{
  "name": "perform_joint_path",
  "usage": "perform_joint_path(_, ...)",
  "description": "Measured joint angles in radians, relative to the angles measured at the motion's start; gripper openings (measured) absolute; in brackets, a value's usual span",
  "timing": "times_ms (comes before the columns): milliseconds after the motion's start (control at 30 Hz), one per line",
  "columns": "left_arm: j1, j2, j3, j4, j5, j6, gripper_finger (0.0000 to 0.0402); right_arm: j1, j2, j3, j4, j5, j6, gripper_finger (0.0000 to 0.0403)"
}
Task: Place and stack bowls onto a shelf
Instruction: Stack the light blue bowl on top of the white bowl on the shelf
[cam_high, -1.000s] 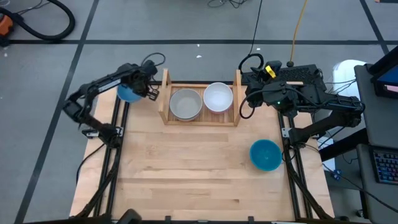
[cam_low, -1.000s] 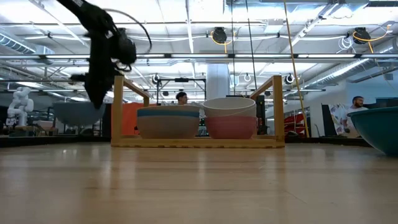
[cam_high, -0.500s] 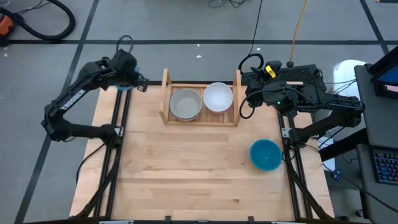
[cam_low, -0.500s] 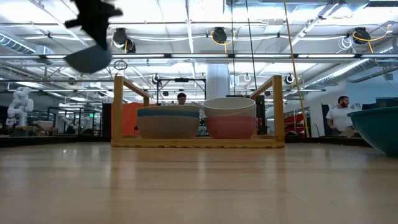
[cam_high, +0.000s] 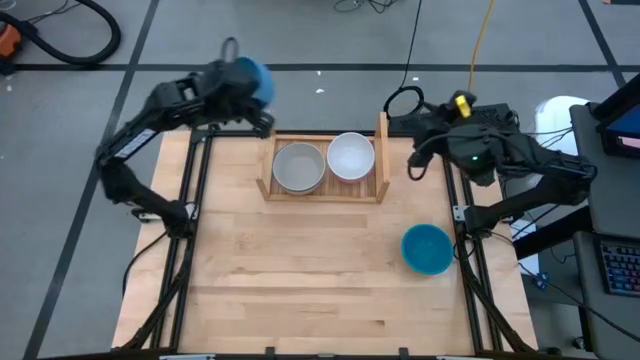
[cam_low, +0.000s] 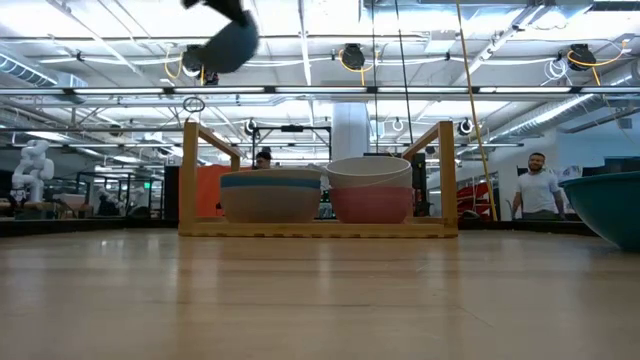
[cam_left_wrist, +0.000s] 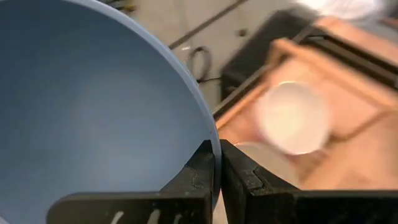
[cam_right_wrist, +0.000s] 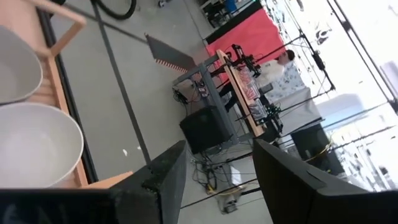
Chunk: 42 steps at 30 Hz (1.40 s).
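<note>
Left gripper (cam_left_wrist: 216, 163) clenched on blue bowl's (cam_high: 250, 80) rim, upper left of high view; bowl cut off in wrist view. Right gripper (cam_right_wrist: 214, 163) fingers spread, empty. Shelf (cam_high: 266, 160) stacks' lower bowls hidden from above.

Light-wood table (cam_high: 300, 270) with a shelf (cam_high: 322, 192) of two bowl stacks, a teal bowl (cam_high: 427, 248) near its right edge

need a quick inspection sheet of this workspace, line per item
surface: light wooden tabletop, mostly bare
job's things: low light-wood shelf holds a grey-beige bowl and a white bowl; teal plastic bowl on the tabletop, right side
clutter: nothing seen
grippers: left gripper shut on the rim of a blue plastic bowl, raised behind the shelf; right gripper open, empty, beside the shelf
cables: black cables behind the table
surroundings: person standing beyond
</note>
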Motion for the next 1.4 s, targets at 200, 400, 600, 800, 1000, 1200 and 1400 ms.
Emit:
perform_joint_path(200, -0.053, 0.152, 0.118, 0.105, 0.145, 0.105, 0.001, 0.0, -0.054, 0.0, -0.008, -0.002, 0.059, 0.0176)
perform_joint_path(400, -0.096, 0.284, 0.171, 0.114, 0.162, 0.127, 0.001, 0.0, -0.098, 0.0, -0.019, -0.004, 0.073, 0.0176)
perform_joint_path(600, -0.156, 0.386, 0.175, 0.148, 0.188, 0.169, 0.001, 0.0, -0.125, 0.0, -0.043, -0.004, 0.144, 0.0176)
perform_joint_path(800, -0.22, 0.467, 0.175, 0.215, 0.239, 0.177, 0.001, 0.0, -0.132, 0.0, -0.078, -0.005, 0.168, 0.0176)
perform_joint_path(1000, -0.248, 0.535, 0.175, 0.228, 0.245, 0.18, 0.001, 0.0, -0.132, 0.0, -0.077, -0.005, 0.168, 0.0176)
perform_joint_path(1200, -0.25, 0.591, 0.175, 0.238, 0.274, 0.177, 0.001, 0.0, -0.131, 0.0, -0.077, -0.006, 0.168, 0.0176)
perform_joint_path(1400, -0.251, 0.637, 0.175, 0.243, 0.287, 0.174, 0.001, 0.0, -0.131, 0.0, -0.076, -0.008, 0.168, 0.0176)
